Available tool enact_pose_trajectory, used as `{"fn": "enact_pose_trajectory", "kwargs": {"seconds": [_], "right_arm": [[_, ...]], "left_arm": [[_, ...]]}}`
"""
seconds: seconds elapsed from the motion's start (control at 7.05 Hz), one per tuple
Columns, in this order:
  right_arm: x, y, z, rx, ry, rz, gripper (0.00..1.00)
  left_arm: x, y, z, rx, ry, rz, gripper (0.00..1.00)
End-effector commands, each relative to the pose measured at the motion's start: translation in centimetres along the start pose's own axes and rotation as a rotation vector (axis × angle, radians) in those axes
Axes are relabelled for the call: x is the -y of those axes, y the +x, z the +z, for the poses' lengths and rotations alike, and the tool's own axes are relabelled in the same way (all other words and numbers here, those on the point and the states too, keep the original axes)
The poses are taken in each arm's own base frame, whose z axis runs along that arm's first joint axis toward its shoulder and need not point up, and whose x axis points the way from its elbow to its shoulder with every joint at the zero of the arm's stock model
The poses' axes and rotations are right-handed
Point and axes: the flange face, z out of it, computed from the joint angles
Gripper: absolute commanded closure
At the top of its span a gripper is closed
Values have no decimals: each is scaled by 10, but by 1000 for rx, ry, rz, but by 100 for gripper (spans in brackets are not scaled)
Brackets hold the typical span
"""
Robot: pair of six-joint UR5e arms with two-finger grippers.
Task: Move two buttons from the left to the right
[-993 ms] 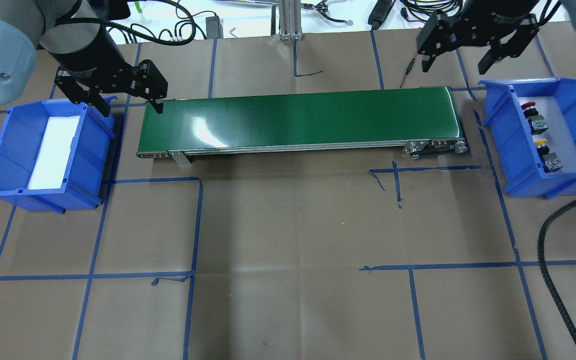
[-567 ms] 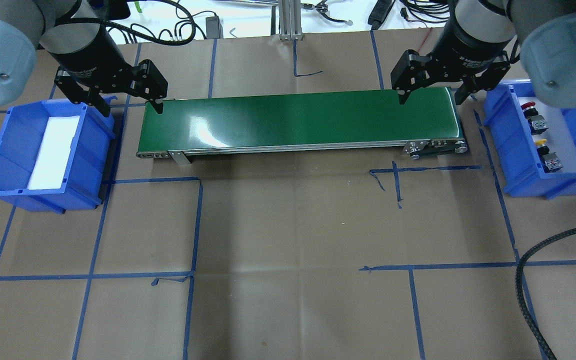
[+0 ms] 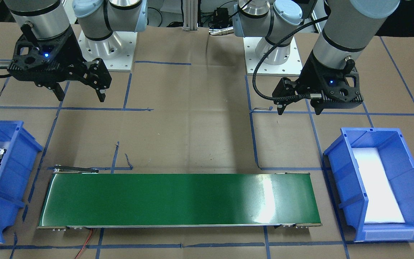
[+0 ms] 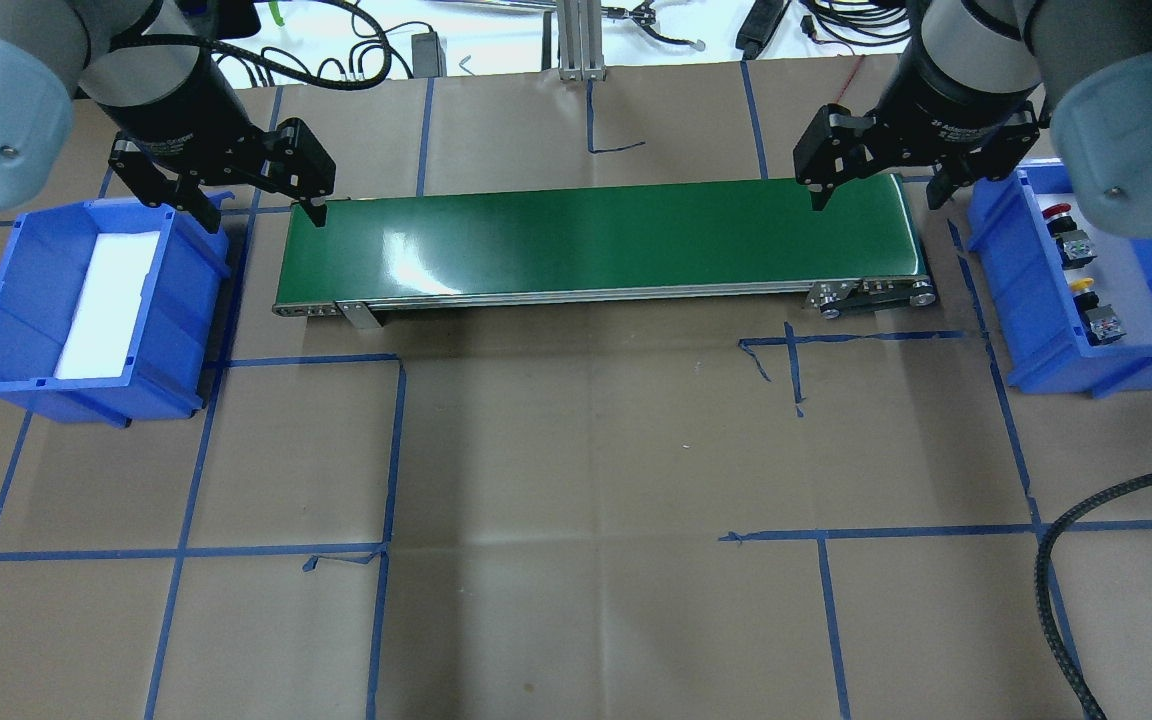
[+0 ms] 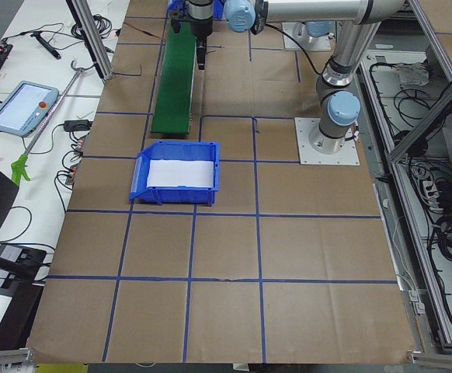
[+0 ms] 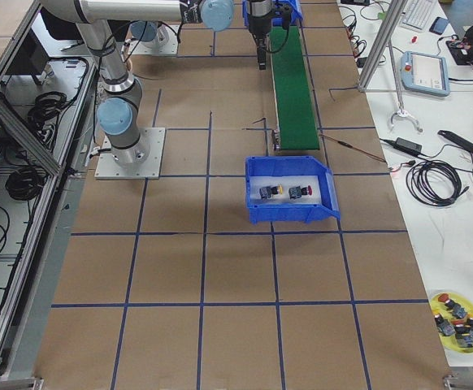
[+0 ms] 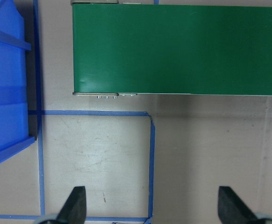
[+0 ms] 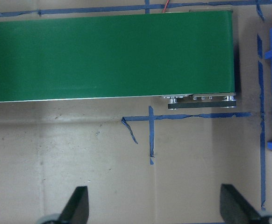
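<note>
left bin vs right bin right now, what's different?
Contents: the left bin holds only its white liner; the right bin holds the red button and the yellow button, lying apart in a row.
Position: the left bin sits off the left end of the conveyor, the right bin off its right end.
Shared: both are blue, open-topped and white-floored.

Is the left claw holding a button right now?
No, the left claw hangs open and empty; the buttons lie in the right bin.
</note>
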Motion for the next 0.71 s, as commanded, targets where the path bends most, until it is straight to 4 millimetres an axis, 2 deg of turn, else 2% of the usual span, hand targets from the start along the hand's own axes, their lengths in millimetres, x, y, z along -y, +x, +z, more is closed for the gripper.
{"fn": "enact_pose_trajectory", "kwargs": {"seconds": [0.0,0.57], "right_arm": [[-1,-1,0,2,-9,-1,0],[-1,0,4,-3,-19,-1,0]], "left_arm": [[0,0,0,0,0,0,0],[1,0,0,-2,0,0,0]]}}
